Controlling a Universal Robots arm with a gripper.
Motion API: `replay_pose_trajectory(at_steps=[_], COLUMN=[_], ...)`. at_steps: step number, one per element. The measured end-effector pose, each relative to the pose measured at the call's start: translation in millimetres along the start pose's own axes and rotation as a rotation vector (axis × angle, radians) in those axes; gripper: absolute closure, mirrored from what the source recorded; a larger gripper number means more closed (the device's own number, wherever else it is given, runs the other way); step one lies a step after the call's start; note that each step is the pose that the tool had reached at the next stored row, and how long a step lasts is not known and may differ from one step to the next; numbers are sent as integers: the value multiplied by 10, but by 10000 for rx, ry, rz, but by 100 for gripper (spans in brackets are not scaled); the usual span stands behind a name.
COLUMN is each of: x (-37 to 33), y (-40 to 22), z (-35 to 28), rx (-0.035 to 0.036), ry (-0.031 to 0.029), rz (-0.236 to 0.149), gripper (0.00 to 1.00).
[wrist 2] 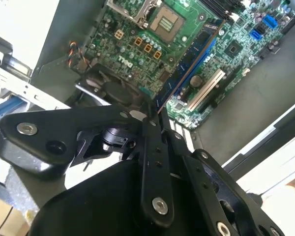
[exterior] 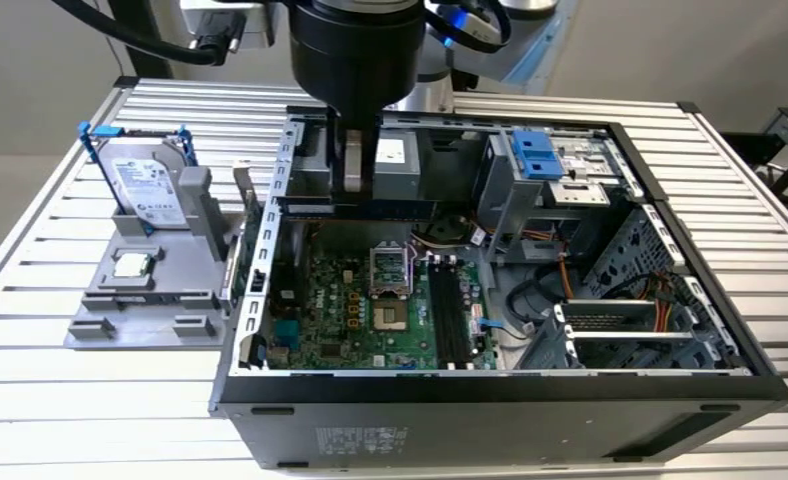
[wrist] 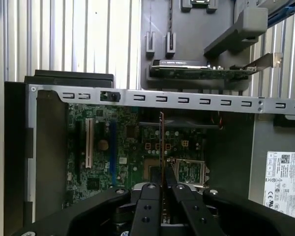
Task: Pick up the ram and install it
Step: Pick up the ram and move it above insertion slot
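Ram (wrist: 162,142) edge-on between my jaws, clamped shut on it, gripper (wrist: 162,183) above the motherboard (wrist: 128,147)

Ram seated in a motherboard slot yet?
No, the ram is clamped in the gripper, edge-on above the motherboard.

Dark gold-edged ram (wrist 2: 184,69), green motherboard (exterior: 341,300), black case (exterior: 501,420), silver blue-railed hard drive (exterior: 147,185), ribbed table (exterior: 101,400).

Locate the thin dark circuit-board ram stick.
In the first wrist view the ram is clamped in the gripper, above the green motherboard inside the open computer case.
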State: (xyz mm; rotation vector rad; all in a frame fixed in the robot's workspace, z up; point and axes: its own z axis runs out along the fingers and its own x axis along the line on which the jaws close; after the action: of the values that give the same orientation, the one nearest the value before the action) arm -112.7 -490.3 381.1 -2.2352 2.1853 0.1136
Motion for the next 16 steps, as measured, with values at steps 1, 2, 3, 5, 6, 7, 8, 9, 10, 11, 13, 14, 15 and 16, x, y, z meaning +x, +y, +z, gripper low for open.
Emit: replay_pose_trajectory(at_steps=[1, 2, 3, 5, 6, 7, 8, 9, 10, 11, 13, 14, 15, 16], x=[0, 1, 1, 2, 2, 2, 3, 3, 3, 4, 4, 5, 5, 5], y=[-15, -32, -47, -79, -96, -110, -126, -140, -154, -169, -196, -212, -225, -241], z=[-1, -1, -2, -3, -4, -4, -5, -6, -7, -7, -8, -9, -10, -10], rx=[0, 0, 0, 0, 0, 0, 0, 0, 0, 0, 0, 0, 0, 0], ry=[0, -1, 0, 0, 0, 0, 0, 0, 1, 0, 0, 0, 0, 1], rz=[0, 0, 0, 0, 0, 0, -1, -1, 0, 0, 0, 0, 0, 0], gripper=[100, 100, 100, 100, 100, 100, 100, 100, 100, 100, 100, 100, 100, 100])
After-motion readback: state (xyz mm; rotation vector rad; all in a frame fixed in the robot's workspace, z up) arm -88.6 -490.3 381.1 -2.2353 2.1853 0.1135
